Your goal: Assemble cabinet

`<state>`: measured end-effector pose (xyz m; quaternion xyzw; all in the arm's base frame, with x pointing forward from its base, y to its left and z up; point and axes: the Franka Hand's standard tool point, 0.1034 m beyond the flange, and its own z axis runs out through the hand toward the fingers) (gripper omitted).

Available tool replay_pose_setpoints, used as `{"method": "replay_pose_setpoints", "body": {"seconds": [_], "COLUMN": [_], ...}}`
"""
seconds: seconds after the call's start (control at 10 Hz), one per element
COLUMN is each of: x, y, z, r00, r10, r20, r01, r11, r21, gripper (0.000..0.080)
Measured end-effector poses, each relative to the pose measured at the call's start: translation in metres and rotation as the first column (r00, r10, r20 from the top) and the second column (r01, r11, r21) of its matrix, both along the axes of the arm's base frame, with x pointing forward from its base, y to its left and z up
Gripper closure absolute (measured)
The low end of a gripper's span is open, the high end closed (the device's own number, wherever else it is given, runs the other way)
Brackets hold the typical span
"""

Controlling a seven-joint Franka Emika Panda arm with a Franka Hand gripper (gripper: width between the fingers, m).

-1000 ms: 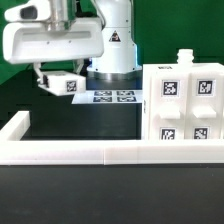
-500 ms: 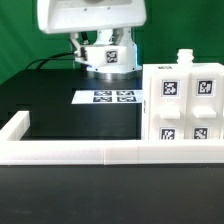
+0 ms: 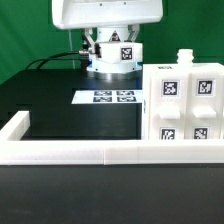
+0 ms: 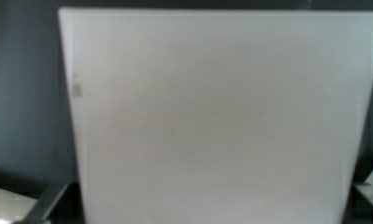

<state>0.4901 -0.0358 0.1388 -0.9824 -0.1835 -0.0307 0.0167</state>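
The tool (image 3: 112, 42), its jaws set wide, grips a white tagged cabinet part (image 3: 120, 58) above the black table (image 3: 55, 95) near the marker board (image 3: 108, 97), while the cabinet body (image 3: 185, 105) stands at the exterior view's right, beside the white rail (image 3: 70, 152).

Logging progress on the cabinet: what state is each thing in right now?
flat white tagged plastic panel: held between the jaws.
gripper: jaws shut on the panel's two edges.
white hollow plastic cabinet body with square tags: upright on the black table, untouched.
marker board: lying flat on the table.
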Motion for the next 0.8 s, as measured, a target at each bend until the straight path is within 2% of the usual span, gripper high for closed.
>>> {"method": "replay_pose_setpoints", "body": {"seconds": [0.2, 0.3, 0.6, 0.8], "x": [0.000, 0.011, 0.033, 0.054], "y": [0.005, 0.017, 0.043, 0.065], "z": [0.003, 0.016, 0.028, 0.043], "r00": [1.000, 1.000, 1.000, 1.000], "r10": [-0.017, -0.006, 0.020, 0.017], "r20": [-0.024, -0.029, 0.003, 0.008], "r01": [0.017, 0.006, -0.020, -0.017], "r11": [1.000, 1.000, 1.000, 1.000], "r21": [-0.001, -0.002, 0.001, 0.005], "gripper": [0.0238, 0.0238, 0.0238, 0.0238]}}
